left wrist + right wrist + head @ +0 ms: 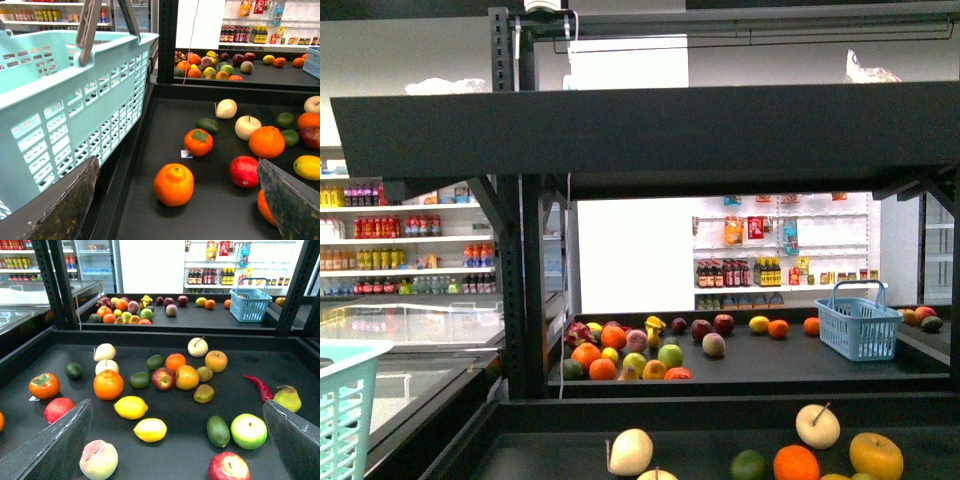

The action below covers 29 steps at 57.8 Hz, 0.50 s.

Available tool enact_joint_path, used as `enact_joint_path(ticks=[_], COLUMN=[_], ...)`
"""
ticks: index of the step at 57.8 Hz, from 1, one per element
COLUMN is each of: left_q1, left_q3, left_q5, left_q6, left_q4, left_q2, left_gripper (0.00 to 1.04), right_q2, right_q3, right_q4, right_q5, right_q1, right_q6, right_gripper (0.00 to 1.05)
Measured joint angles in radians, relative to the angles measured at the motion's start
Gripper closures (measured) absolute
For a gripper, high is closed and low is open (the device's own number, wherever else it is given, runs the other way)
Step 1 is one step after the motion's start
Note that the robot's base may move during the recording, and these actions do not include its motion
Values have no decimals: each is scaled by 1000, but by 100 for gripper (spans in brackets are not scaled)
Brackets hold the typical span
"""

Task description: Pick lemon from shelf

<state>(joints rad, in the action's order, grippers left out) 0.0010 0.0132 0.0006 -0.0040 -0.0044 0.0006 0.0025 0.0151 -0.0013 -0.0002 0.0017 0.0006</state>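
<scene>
The lemon [150, 430], bright yellow with a pointed tip, lies on the shelf's near dark deck [175, 462] in the right wrist view. My right gripper [176, 404] is open and empty above it; the lemon lies between the fingers, closer to one finger [55, 445]. A deeper-yellow citrus [131, 407] lies just beyond the lemon. My left gripper [176, 164] is open and empty over an orange mandarin [173, 184] at the other end of the same deck [165, 125]. Neither arm shows in the front view, where the black shelf [640, 130] fills the frame.
Around the lemon lie a peach [98, 460], an avocado [218, 431], a green apple [248, 431] and a red apple [228, 467]. An aqua basket [65, 100] stands beside the left gripper. A blue basket [250, 302] stands on the far deck with more fruit.
</scene>
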Motion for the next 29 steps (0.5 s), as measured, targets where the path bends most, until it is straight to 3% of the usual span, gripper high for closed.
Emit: enact_joint_path(ticks=[29], left_q1=[0], left_q3=[0], left_q5=[0], left_q6=[0], left_q4=[0], left_q2=[0], left_gripper=[8], right_q2=[0], right_q3=[0], right_q4=[0], right_q5=[0], right_q1=[0], right_q6=[0], right_gripper=[2])
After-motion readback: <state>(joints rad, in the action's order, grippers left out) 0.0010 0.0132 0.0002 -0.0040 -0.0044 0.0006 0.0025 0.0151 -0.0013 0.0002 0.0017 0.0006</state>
